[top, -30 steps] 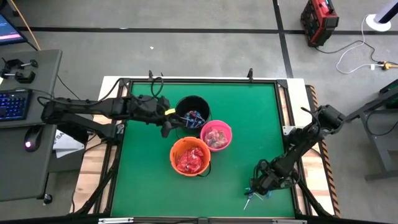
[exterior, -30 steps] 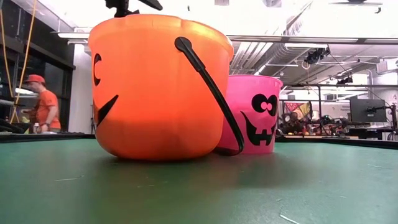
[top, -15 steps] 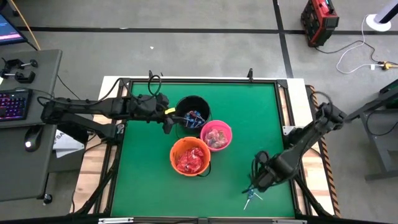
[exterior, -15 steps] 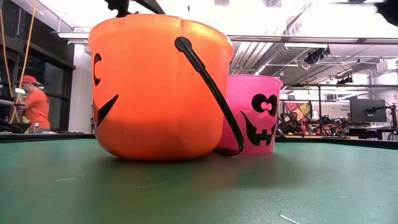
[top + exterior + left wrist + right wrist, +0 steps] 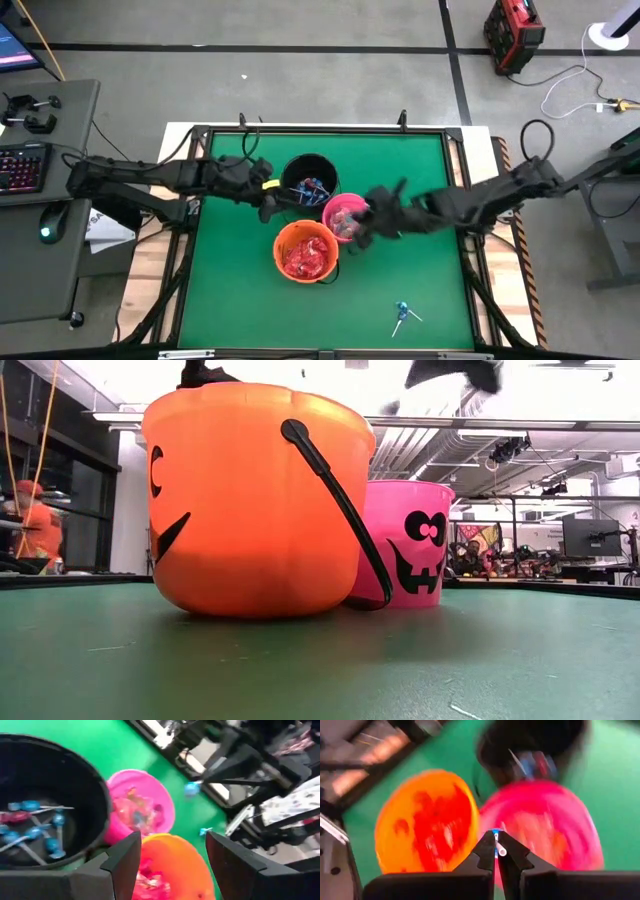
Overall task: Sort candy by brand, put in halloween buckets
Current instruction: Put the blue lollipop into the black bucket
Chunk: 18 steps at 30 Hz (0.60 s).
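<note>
Three buckets stand together mid-table: a black one holding blue lollipops, a pink one holding pale mixed candy and an orange one holding red packets. My right gripper hangs over the pink bucket's right rim, shut on a blue-headed lollipop. My left gripper is open beside the black bucket's left rim, with nothing between its fingers. Two more lollipops lie on the green mat near the table's front right. My right gripper pinches the lollipop between its two fingertips, at the blue head and the top of the white stick. The fingers slant down from the table's right side. The lollipop is lifted clear, above the pink bucket.
The table frame's black bars run around the green mat. Open mat lies in front of the buckets and at the far right. In the low view a person in orange stands far off in the room behind the table.
My right gripper has risen from the near right corner of the mat and swung toward the table's left and far side, to the pink bucket, turning as it went. Two lollipops stay on the mat where the gripper was.
</note>
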### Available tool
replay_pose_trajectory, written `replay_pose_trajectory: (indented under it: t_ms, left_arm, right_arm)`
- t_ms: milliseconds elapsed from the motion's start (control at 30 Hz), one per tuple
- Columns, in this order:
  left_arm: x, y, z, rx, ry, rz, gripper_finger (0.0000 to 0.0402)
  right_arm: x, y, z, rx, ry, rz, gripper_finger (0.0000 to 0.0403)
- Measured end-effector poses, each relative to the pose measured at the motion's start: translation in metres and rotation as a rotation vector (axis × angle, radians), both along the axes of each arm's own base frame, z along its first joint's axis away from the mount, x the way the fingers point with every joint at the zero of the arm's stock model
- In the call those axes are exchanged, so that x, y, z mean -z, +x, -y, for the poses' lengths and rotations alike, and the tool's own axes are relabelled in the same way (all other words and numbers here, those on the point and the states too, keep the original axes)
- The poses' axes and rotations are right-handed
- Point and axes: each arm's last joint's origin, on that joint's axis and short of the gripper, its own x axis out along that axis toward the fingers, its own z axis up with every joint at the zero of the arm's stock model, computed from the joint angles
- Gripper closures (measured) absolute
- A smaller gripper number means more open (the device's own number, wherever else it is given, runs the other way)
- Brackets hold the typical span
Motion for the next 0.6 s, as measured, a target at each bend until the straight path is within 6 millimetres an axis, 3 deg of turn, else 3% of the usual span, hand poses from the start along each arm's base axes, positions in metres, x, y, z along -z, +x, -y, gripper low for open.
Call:
replay_pose_trajectory:
  t_ms: [133, 267, 433, 600]
  left_arm:
    - [-0.009, 0.002, 0.016, 0.065, -0.013, 0.097, 0.0188]
    - [-0.025, 0.000, 0.038, 0.167, -0.016, 0.252, 0.0188]
    - [-0.037, -0.013, 0.056, 0.169, -0.009, 0.333, 0.0188]
    - [-0.043, -0.024, 0.065, 0.113, 0.008, 0.364, 0.0188]
  right_arm:
    - [-0.003, 0.042, 0.037, -0.073, -0.135, 0.140, 0.0402]
    - [0.008, 0.070, 0.077, -0.062, -0.176, 0.188, 0.0402]
    - [0.033, 0.087, 0.112, -0.034, -0.175, 0.126, 0.0402]
    - [0.048, 0.095, 0.128, -0.079, -0.117, 0.096, 0.0378]
